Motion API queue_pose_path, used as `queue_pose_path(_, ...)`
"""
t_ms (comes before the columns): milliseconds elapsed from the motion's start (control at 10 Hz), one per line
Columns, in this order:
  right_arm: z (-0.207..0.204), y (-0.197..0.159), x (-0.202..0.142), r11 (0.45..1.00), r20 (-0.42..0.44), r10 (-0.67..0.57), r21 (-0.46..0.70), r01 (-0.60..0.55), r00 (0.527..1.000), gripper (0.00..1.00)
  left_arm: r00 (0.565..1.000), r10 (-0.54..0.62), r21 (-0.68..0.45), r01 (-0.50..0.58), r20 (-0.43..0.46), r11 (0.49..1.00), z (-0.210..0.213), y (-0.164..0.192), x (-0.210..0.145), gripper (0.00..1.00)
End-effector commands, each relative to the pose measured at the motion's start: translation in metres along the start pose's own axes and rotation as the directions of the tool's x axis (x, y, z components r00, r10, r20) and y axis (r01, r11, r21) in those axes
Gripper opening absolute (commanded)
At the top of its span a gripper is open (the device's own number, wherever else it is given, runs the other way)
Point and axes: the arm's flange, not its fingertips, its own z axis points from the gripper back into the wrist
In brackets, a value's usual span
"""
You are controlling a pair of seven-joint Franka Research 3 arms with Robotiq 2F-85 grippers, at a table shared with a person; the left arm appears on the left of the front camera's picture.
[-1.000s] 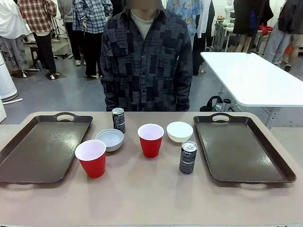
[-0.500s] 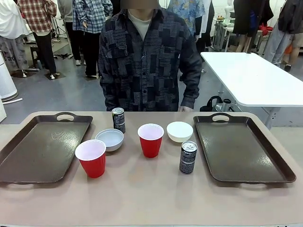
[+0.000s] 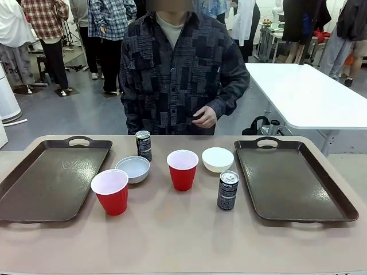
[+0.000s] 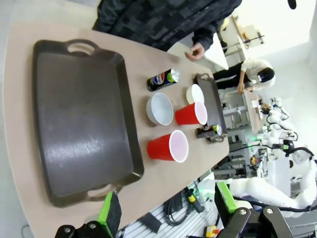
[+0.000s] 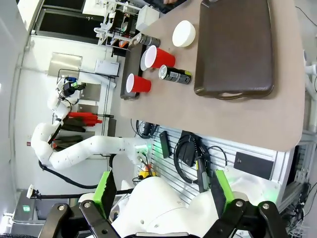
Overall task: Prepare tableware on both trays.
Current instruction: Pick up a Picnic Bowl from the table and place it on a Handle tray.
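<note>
Both trays bare: left tray (image 3: 51, 183) at the desk's (image 3: 183, 246) left end, right tray (image 3: 292, 183) at the right end, long sides running toward the person (image 3: 178, 69). All tableware stands on the desk between them, none on a tray. Near red cup (image 3: 110, 192) upright just right of the left tray, left bowl (image 3: 133, 169) just behind it, far can (image 3: 144, 145) upright behind that bowl. Far red cup (image 3: 182, 169) upright mid-desk, right bowl (image 3: 218, 159) behind and to its right, near can (image 3: 227, 190) upright in front of that bowl, near the right tray's edge. Person stands at the far side, one hand (image 3: 203, 117) raised at waist height, above the desk, touching nothing. Left pincer (image 4: 167, 203) wide, holding nothing, high and short of the desk's near edge. Right pincer (image 5: 163, 191) wide, holding nothing, high off the desk's near right side.
</note>
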Motion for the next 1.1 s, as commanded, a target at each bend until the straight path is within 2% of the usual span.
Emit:
queue_pose_path(0, 0.0012, 0.0027, 0.0002, 1.000, 0.007, 0.019, 0.022, -0.019, 1.000, 1.00, 1.000, -0.001, -0.006, 0.001, 0.004, 1.000, 0.0011, 0.0008, -0.0002, 1.00)
queue_pose_path(1000, 0.0012, 0.0027, 0.0002, 1.000, 0.007, 0.019, 0.022, -0.019, 1.000, 1.00, 1.000, -0.001, -0.006, 0.001, 0.004, 1.000, 0.0011, 0.0008, -0.0002, 1.00)
